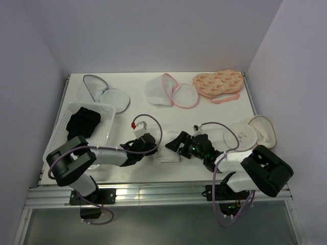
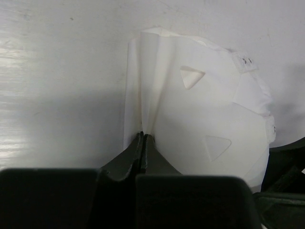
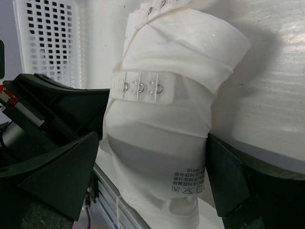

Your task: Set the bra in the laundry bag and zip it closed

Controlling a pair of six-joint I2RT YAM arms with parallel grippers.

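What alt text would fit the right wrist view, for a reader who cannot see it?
A folded white bra, hook-and-eye strap across its front and a printed care label below, sits between the open fingers of the right hand. A white perforated basket is behind it at upper left.

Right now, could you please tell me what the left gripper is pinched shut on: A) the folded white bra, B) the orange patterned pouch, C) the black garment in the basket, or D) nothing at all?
A: in the left wrist view the left gripper has its jaws closed tight on a gathered fold of the white bra, which fans out from the pinch.
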